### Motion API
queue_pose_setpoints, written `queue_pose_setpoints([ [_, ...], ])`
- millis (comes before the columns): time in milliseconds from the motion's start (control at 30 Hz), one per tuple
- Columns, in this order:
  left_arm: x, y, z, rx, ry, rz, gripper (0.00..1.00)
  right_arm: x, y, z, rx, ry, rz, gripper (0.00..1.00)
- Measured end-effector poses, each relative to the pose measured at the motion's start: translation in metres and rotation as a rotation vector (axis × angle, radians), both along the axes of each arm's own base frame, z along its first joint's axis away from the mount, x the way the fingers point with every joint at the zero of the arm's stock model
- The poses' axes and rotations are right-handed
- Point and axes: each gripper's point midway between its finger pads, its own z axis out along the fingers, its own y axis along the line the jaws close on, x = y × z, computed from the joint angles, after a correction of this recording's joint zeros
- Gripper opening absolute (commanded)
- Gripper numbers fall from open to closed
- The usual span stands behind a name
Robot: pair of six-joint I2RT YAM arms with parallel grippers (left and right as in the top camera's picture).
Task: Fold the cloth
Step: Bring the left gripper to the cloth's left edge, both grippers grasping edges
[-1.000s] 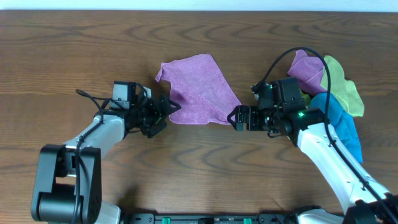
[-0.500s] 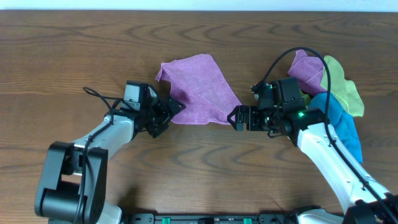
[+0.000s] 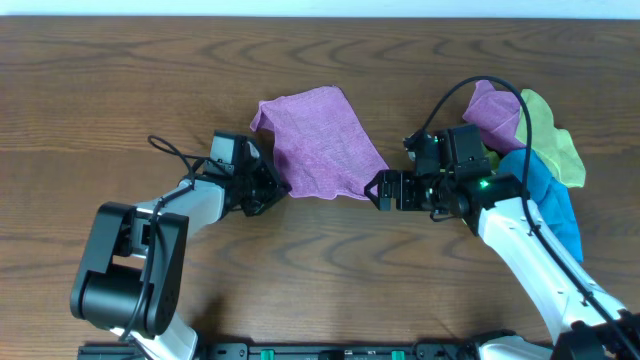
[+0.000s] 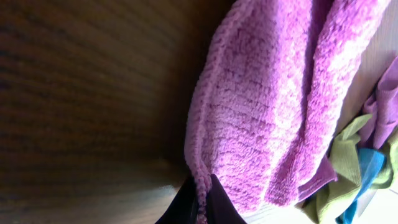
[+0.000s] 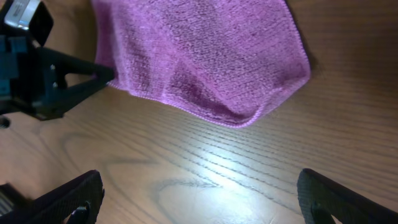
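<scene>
The purple cloth (image 3: 320, 140) lies flat in the middle of the wooden table (image 3: 120, 90). My left gripper (image 3: 278, 187) sits at its near-left corner and is shut on the hem. In the left wrist view the cloth's edge (image 4: 249, 124) is pinched between the dark fingertips, with the left gripper (image 4: 200, 188) at the bottom of the frame. My right gripper (image 3: 376, 189) rests just off the cloth's near-right corner, open and holding nothing. The right wrist view shows the cloth (image 5: 199, 56) ahead of the right gripper (image 5: 199, 194), whose jaws stand wide apart, and the left gripper (image 5: 102, 78) at the cloth's other corner.
A pile of other cloths lies at the right edge: purple (image 3: 492, 108), green (image 3: 550, 138) and blue (image 3: 552, 200), partly under my right arm. The same pile (image 4: 357, 168) shows behind the cloth in the left wrist view.
My left gripper slid right to the cloth's near-left corner and shut on the hem. The right arm and the cloth stayed where they were.
</scene>
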Motion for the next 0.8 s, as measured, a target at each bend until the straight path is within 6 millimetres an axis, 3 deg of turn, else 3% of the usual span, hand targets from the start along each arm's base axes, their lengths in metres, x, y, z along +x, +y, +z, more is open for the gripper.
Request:
queue_pose_setpoints([
  [67, -0.007, 0.003, 0.001, 0.01, 0.016, -0.028, 0.06, 0.002, -0.003, -0.001, -0.018, -0.005, -0.009, 0.93],
  [133, -0.013, 0.007, 0.007, 0.024, 0.025, -0.054, 0.06, 0.005, -0.006, -0.002, -0.035, -0.014, -0.027, 0.78],
  [167, -0.014, 0.008, 0.013, 0.03, 0.015, -0.068, 0.06, 0.006, -0.007, -0.003, -0.042, -0.019, -0.031, 0.75],
  [333, -0.016, 0.011, 0.04, 0.046, -0.045, -0.106, 0.06, 0.012, -0.009, -0.025, -0.062, 0.035, -0.064, 0.76],
  [567, -0.034, 0.016, 0.035, 0.079, 0.013, -0.136, 0.06, 0.015, -0.01, -0.074, -0.083, 0.172, -0.128, 0.74],
  [800, -0.045, 0.02, 0.03, 0.103, 0.049, -0.159, 0.06, 0.034, -0.009, -0.078, -0.068, 0.123, -0.176, 0.68],
])
